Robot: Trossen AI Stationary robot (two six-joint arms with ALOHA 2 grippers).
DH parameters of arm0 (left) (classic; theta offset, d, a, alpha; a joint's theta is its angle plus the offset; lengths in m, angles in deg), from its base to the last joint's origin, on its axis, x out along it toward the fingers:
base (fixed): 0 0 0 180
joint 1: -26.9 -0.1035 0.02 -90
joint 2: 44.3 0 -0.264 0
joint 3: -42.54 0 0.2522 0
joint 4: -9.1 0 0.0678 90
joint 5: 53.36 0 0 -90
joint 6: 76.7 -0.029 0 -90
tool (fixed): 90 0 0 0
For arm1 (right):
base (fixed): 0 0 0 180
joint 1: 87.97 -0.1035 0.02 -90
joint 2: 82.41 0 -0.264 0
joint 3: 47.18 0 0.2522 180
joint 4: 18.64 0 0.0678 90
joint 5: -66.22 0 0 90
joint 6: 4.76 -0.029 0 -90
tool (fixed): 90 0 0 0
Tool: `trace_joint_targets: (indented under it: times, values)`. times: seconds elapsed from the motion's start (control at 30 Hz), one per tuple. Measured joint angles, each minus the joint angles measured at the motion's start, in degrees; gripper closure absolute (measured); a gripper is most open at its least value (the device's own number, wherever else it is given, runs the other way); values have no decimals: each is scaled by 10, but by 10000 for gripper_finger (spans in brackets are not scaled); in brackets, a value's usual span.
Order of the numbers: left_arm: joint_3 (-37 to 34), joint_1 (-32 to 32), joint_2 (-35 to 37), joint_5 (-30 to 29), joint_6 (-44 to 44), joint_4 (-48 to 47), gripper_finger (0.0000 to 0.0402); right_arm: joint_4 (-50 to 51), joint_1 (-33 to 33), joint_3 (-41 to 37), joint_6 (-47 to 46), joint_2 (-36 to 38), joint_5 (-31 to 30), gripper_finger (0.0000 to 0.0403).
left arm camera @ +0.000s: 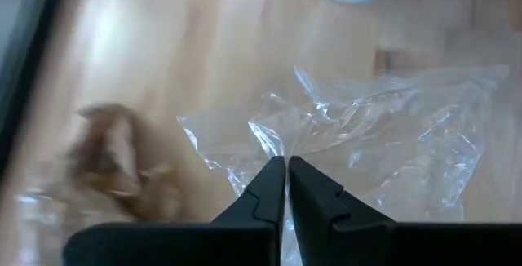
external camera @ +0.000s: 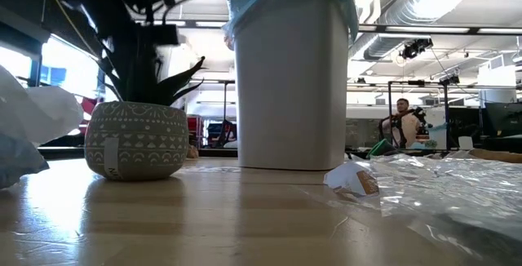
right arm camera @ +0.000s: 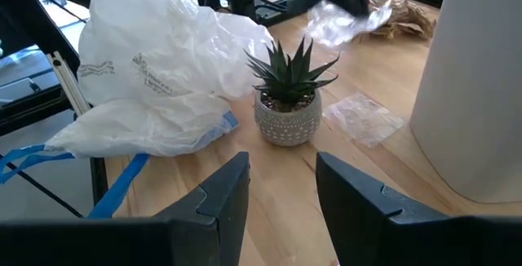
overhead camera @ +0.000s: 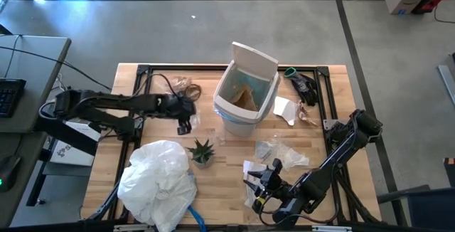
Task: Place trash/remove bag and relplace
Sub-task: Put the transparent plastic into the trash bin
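High view: I see the left gripper (overhead camera: 185,127) left of the white bin (overhead camera: 245,93), whose blue liner bag (overhead camera: 264,90) is fitted.

Left wrist view: jaws pressed together, pinching a clear plastic wrapper (left arm camera: 359,148); brown paper (left arm camera: 114,164) lies beside them.

Right wrist view: right gripper (right arm camera: 281,186) jaws spread, holding nothing; potted plant (right arm camera: 287,103) ahead. Print on the white bag (right arm camera: 155,54) is unreadable.

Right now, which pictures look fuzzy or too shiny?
Left wrist view: the brown paper is smeared with blur, while the clear wrapper glints. Low view: the near table is soft and shiny, and bright light glows behind the plant pot. High view: glare streaks the floor.
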Motion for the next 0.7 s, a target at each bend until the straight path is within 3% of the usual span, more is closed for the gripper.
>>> trace_joint_targets:
  times: [0.43,0.57,0.7]
  values:
    - [129,-10,108,-42,-28,-20,402,0,6,0,7,0,12,275]
    - [181,-10,124,-42,-43,32,401,0,8,0,11,0,13,275]
    - [228,-10,120,-7,-62,133,401,0,12,0,11,0,15,275]
